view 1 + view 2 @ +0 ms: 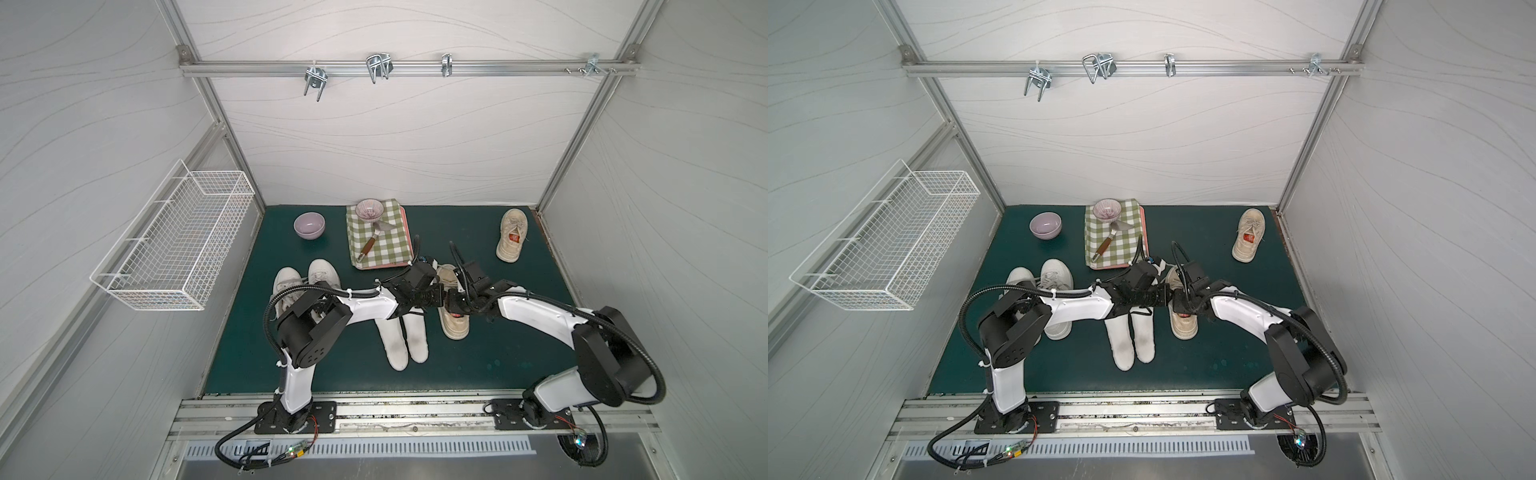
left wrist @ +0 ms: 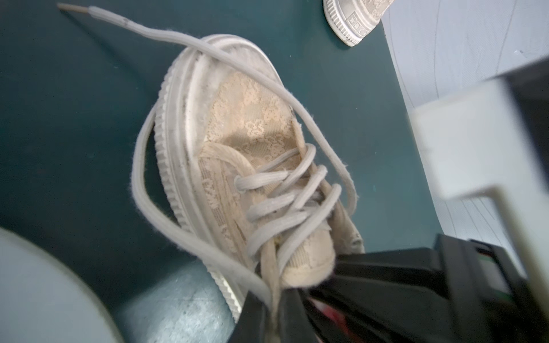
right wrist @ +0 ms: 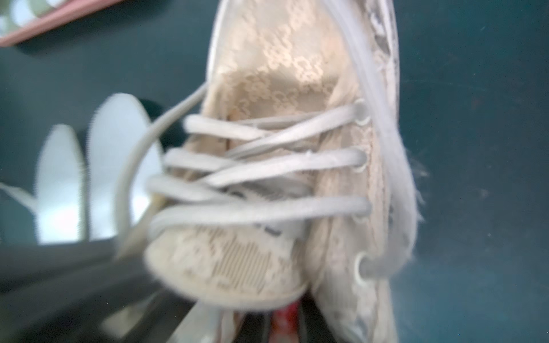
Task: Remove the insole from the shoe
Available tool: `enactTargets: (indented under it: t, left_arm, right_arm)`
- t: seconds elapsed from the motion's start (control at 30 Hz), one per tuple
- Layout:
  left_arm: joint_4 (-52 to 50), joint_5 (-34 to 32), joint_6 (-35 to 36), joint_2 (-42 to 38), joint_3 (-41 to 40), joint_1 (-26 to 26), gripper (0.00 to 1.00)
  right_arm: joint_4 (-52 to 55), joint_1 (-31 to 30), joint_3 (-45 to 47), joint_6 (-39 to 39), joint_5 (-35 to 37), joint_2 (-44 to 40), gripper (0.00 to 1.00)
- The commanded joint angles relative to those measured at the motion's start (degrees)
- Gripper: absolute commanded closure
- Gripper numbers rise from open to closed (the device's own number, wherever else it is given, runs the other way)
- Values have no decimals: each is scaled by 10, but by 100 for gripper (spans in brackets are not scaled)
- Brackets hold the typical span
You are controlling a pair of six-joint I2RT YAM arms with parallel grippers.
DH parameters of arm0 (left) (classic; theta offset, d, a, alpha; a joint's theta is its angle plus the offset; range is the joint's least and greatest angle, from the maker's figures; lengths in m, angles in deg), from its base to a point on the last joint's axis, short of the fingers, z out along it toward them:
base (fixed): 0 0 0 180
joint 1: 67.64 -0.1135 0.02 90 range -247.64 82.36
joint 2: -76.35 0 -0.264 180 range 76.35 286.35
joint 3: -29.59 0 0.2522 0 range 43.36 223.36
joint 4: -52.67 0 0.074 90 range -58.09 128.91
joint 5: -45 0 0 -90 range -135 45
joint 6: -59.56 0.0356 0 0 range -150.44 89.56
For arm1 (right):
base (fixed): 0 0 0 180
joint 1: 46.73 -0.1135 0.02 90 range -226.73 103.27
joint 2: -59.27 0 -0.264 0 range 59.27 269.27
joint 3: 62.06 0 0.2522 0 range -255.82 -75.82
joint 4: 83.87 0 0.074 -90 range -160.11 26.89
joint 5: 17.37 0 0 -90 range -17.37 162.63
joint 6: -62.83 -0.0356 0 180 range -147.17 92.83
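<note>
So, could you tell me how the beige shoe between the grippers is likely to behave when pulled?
The shoe, fabric on a rubber sole, is probably light and may shift on the smooth mat. Its tongue looks soft, so it likely folds when pinched. The untied laces could trail and snag.

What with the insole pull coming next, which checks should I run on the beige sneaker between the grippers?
1. Left gripper shut at the beige sneaker's opening: ok.
2. What it pinches: cannot tell.
3. Right gripper closed on the insole: cannot tell; wrist view blurred.
4. Insole out of the sneaker: not ok; its red label shows inside the heel.
5. Loose lace clear of the left gripper: not ok; it runs right up to it.
</note>
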Motion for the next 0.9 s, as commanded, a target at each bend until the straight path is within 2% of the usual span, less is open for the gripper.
enactTargets:
  t: [0.0,0.2,0.53,0.87]
  left_arm:
    - [-35,-28,12,-6,22,-2,100]
    - [-60,-47,25,3,33,-4,100]
    - [-79,-65,29,29,53,-16,100]
    - [-93,-67,34,52,86,-19,100]
  right_arm:
    - [-23,3,8,4,-38,-41,100]
    - [-58,4,38,6,-80,-89,100]
    - [-55,4,62,31,-135,-217,100]
    - [-77,3,129,57,-147,-356,100]
